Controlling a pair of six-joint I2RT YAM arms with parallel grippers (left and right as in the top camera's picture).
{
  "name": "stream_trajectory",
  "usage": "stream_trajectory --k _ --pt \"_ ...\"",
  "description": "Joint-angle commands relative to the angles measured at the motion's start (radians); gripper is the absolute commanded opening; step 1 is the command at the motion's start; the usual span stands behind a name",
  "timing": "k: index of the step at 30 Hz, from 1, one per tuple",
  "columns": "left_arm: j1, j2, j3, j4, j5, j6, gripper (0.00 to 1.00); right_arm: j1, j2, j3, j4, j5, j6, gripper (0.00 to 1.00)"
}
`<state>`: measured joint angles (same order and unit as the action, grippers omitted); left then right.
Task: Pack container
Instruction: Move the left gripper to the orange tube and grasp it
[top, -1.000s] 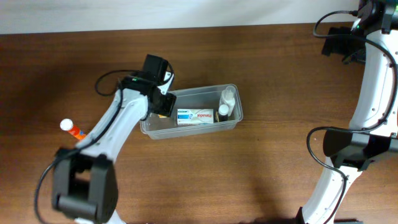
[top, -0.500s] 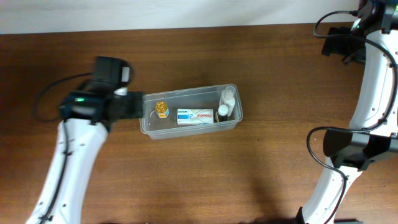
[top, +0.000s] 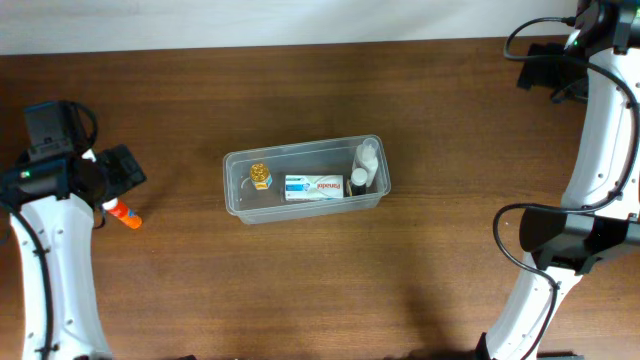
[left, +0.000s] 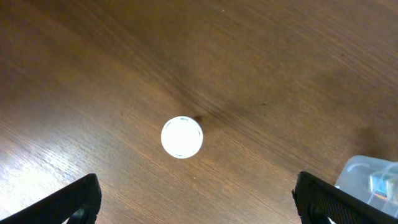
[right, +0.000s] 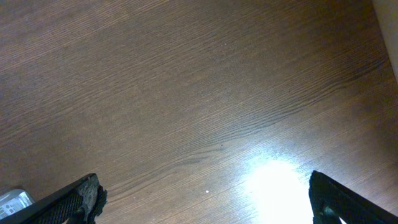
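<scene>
Overhead, the clear container (top: 300, 151) sits mid-worktop (top: 300, 285) holding a box (top: 313, 186) and bottles (top: 366, 160), well apart from the white-capped orange bottle (top: 125, 214) under the wide-open, empty left hand (top: 118, 172); the right hand (right: 205, 193) is likewise wide open and empty.

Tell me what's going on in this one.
A two-arm robot is packing a clear container in the middle of the table. It already holds a white box, a small gold-topped jar and two little bottles at its right end. The left gripper hangs open and empty above a white-capped orange bottle on the table off to the left, outside the container. The right gripper is open over bare wood at the far right, holding nothing.
</scene>
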<state>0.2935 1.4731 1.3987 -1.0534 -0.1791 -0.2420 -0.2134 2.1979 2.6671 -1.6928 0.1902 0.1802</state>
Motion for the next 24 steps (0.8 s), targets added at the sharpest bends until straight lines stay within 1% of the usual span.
stream_trajectory --k 1,10,22,24 --pt "0.009 0.069 -0.005 0.002 0.026 -0.016 0.99 0.003 -0.009 -0.002 -0.006 0.002 0.005 0.98" --pt "0.015 0.217 -0.005 0.017 0.026 -0.016 0.99 0.003 -0.009 -0.002 -0.006 0.002 0.005 0.99" --pt "0.037 0.289 -0.005 0.043 0.026 -0.016 0.99 0.003 -0.009 -0.002 -0.006 0.002 0.005 0.98" --pt "0.037 0.298 -0.005 0.048 0.026 -0.016 0.94 0.003 -0.009 -0.002 -0.006 0.002 0.005 0.98"
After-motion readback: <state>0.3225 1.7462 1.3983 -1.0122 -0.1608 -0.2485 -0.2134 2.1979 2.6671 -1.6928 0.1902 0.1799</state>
